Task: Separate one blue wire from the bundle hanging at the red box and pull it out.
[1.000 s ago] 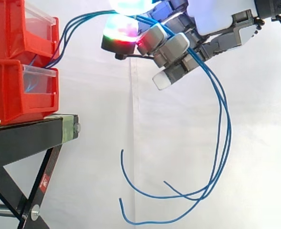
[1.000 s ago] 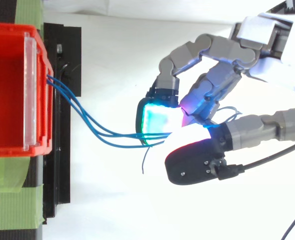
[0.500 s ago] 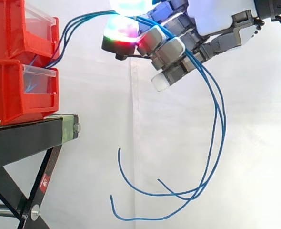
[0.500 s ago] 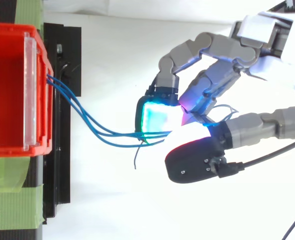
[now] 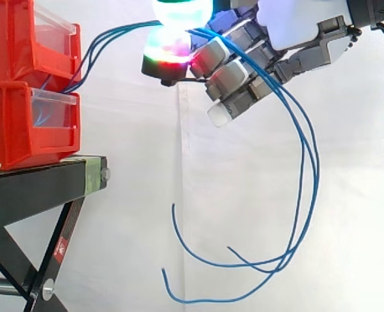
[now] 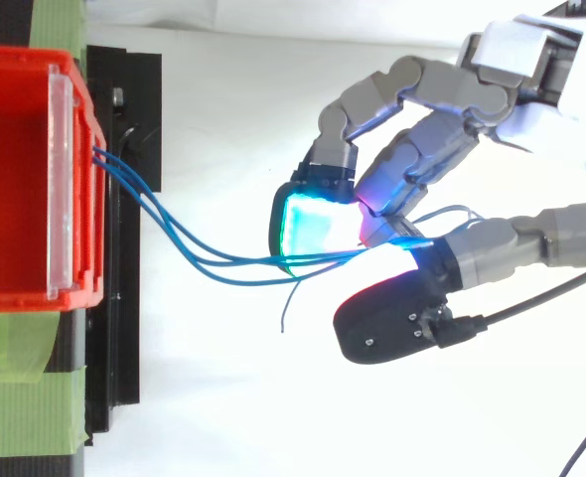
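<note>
Hand [image 6: 422, 84] partly open round the blue wires [image 6: 223, 262], well out from the red bins [image 5: 10, 123].
Side view: two bins stacked at the front edge of the black stand [image 5: 36, 188]; wires leave the bins' front, which bin is hard to tell; they rise to the curled fingers by the glowing pads [image 5: 169, 49], then hang in long loops, three loose ends low down; top of hand cut off by the frame. Top view: three strands run from the bin's clear front lip to the fingers; how many are actually pinched is lost in pad glare; one loose end pokes out below; green tape [image 6: 30, 407] at the stand's corner.
</note>
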Tool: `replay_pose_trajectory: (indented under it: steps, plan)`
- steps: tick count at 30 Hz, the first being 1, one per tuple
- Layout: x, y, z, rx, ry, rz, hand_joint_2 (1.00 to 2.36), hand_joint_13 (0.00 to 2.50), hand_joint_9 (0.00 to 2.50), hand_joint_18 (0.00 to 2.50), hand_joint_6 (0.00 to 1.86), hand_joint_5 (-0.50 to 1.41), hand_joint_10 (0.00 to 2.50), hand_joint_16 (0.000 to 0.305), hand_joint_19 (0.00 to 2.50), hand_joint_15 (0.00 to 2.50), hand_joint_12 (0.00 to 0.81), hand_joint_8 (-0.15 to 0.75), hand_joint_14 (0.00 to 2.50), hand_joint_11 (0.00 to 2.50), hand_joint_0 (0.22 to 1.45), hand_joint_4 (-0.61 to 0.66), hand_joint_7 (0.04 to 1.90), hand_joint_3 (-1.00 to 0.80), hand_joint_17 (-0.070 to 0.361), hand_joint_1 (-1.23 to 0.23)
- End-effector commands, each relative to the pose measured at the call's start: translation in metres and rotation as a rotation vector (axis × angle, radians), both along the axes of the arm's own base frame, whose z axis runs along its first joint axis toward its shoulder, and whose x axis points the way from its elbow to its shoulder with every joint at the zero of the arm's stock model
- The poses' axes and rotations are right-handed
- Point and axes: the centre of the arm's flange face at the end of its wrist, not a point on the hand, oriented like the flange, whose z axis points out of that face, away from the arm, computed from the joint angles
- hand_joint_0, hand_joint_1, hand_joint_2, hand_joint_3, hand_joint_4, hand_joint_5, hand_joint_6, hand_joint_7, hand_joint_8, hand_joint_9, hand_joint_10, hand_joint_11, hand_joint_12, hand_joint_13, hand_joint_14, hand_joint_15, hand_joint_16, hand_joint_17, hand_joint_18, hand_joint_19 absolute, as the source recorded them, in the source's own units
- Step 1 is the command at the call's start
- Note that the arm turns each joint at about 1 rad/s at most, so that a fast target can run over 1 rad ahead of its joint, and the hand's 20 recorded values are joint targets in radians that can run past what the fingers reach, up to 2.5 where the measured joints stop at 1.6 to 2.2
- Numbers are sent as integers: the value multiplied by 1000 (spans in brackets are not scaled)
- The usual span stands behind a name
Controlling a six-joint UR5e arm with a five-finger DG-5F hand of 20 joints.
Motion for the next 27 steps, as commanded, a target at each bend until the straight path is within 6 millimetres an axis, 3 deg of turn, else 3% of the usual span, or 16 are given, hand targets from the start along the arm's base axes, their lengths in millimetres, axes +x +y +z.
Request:
replay_pose_trajectory:
  steps: [1, 5, 7, 11, 24, 27]
  plan:
    - [0, -1, 0, -5, 2, -1, 1012, 1062, 936, 754, 947, -217, 240, 47, 525, 1598, 419, 301, 38, 1506, 662, 99, 969, -354, 107, -836]
    - [0, -2, 0, -4, 1, -3, 1014, 1042, 940, 741, 947, -221, 210, 48, 545, 1576, 420, 298, 73, 1520, 649, 101, 978, -302, 108, -826]
    - [0, -3, 0, -5, 2, -4, 1013, 1026, 937, 719, 929, -216, 186, 49, 560, 1575, 423, 303, 73, 1534, 610, 145, 866, -333, 110, -775]
    - [0, -4, 0, -5, 2, -6, 1009, 1010, 943, 720, 904, -210, 179, 51, 564, 1538, 436, 326, 122, 1531, 550, 166, 884, -384, 115, -701]
    - [0, -5, 0, -3, 0, -8, 1004, 992, 918, 725, 878, -211, 197, 56, 566, 1478, 463, 348, 191, 1504, 489, 194, 868, -453, 127, -715]
    - [0, -5, 0, -4, 1, -8, 1008, 998, 924, 708, 880, -211, 99, 53, 582, 1532, 435, 326, 105, 1564, 540, 170, 875, -394, 120, -734]
